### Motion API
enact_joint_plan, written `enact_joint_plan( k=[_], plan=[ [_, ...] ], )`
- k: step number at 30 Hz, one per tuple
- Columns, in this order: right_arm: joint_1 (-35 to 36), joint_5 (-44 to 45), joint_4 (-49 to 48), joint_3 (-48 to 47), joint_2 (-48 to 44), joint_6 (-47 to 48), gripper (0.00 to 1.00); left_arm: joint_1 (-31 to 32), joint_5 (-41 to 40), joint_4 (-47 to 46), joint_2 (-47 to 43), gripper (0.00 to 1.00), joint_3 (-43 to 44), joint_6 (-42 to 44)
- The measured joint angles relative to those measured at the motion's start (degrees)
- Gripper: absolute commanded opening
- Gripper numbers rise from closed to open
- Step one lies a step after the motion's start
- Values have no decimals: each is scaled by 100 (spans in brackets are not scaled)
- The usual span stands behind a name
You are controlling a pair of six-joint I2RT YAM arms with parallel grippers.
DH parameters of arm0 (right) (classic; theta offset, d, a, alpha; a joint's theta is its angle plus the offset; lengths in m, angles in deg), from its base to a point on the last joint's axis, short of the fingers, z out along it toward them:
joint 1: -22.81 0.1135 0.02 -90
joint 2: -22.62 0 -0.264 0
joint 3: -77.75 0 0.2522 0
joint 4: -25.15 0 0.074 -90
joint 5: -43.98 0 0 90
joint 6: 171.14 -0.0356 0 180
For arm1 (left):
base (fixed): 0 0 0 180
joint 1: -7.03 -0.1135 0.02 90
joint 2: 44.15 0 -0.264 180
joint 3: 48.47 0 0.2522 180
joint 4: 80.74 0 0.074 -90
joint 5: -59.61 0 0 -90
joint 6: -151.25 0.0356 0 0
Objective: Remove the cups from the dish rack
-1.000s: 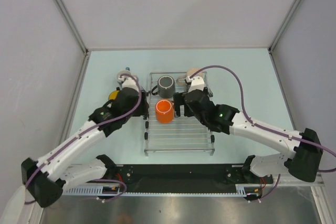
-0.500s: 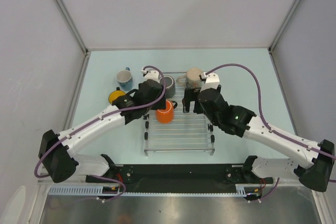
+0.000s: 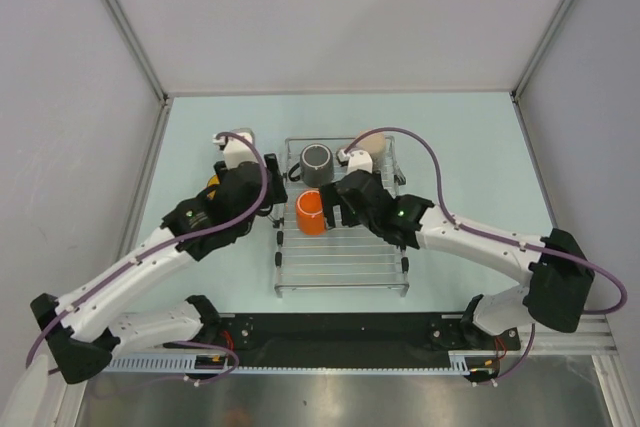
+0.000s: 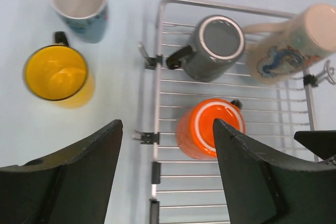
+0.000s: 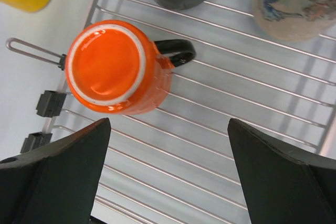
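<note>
The dish rack [image 3: 340, 267] lies mid-table with three cups on it. An orange mug [image 3: 311, 212] with a black handle stands at its left. Behind it are a dark grey mug [image 3: 317, 160] and a tall beige mug [image 4: 291, 45], which leans at the back right. On the table left of the rack stand a yellow mug [image 4: 56, 74] and a blue mug [image 4: 81, 6]. My left gripper [image 4: 168, 129] hangs open above the rack's left edge [image 4: 157, 77], holding nothing. My right gripper [image 5: 168, 124] is open over bare bars just right of the orange mug [image 5: 115, 69].
Grey walls close the table at the back and both sides. In the top view my left arm covers the blue mug and most of the yellow one. Purple cables loop above both wrists. The rack's near half [image 5: 220, 145] holds only bars.
The blue mug still stands left of the rack. My left gripper's jaws have spread wider. My right gripper has shifted left, closer to the orange mug.
</note>
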Motion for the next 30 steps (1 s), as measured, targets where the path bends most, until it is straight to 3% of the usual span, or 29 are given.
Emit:
enact_joint_plan(
  k=[7,30],
  plan=[
    [107,-260,-271,-614,682,103,100,-260,-402,483,-610,75,-267,-203],
    [210,-485,-291,-1506,2116,197,100,-450,-343,728,-804,77,-748,-352]
  ],
)
